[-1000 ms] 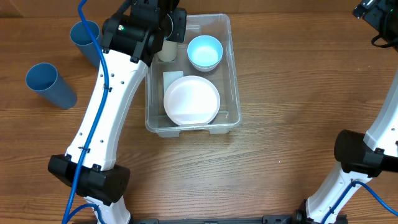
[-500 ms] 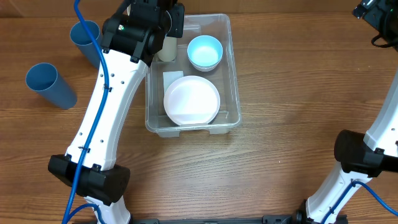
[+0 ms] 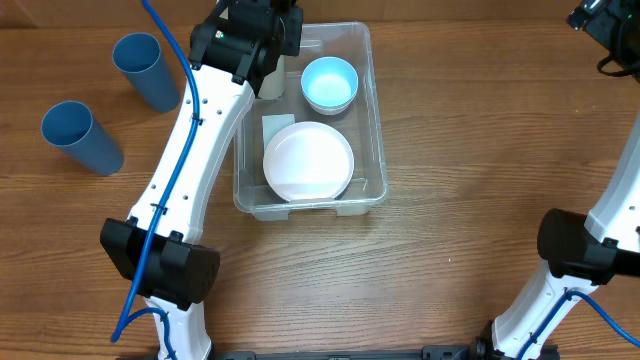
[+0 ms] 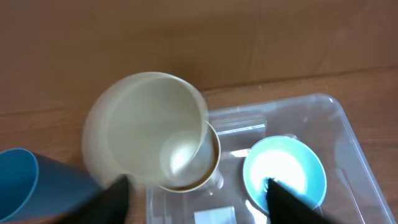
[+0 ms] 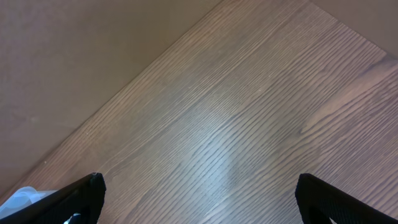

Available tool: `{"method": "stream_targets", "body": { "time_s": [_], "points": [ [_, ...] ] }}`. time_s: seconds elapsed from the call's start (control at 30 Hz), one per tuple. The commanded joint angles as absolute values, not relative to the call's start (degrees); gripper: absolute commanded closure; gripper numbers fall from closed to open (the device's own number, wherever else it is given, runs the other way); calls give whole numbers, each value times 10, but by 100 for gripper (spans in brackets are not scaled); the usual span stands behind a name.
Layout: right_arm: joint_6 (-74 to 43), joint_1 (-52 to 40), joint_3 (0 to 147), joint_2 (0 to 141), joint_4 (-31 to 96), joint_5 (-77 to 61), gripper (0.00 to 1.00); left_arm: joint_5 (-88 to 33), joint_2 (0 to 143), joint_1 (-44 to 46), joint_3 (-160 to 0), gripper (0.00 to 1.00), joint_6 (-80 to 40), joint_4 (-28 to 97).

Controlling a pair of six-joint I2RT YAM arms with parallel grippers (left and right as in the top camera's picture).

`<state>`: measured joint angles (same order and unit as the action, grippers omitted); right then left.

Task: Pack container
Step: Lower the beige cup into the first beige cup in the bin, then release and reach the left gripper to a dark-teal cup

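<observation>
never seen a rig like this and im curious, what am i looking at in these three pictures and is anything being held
Two white robot arms stand at a wooden table, each ending in a two-finger gripper. One picture looks down from overhead; the other two come from cameras on the wrists. The clear container holds a white bowl, a light blue bowl and two stacked cream cups. Two blue cups sit on the table outside it. The left gripper hovers open above the cream cups; the right gripper is open over bare wood. Nothing is held.
</observation>
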<state>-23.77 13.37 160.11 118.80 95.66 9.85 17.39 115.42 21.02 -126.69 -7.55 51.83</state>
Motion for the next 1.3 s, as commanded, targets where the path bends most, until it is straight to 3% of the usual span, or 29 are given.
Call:
{"method": "stream_targets", "body": {
  "time_s": [0.0,0.3,0.53,0.67,0.9,0.97,1.07,1.13,1.17,1.27],
  "points": [
    [-241,133,1605,1187,955,103,0,215,1154,213,-1265,17,-72,496],
    [-241,133,1605,1187,955,103,0,216,1108,199,-1266,12,-115,553],
    [-241,133,1605,1187,955,103,0,167,1065,70,-1265,4,-155,665],
    [-241,133,1605,1187,955,103,0,56,1130,-28,-1265,4,-154,641],
    [-241,133,1605,1187,955,103,0,49,1247,-56,-1265,5,-122,544],
    [-241,133,1605,1187,955,103,0,49,1264,-56,-1265,11,-116,526],
    [-241,133,1605,1187,955,103,0,49,1281,-56,-1265,51,-116,519],
    [-241,133,1605,1187,955,103,0,49,1295,-56,-1265,64,-116,523],
    [-241,133,1605,1187,955,103,0,49,1303,-56,-1265,69,-116,527],
    [-241,133,1605,1187,955,103,0,49,1324,-56,-1265,65,-116,533]
  ]
}}
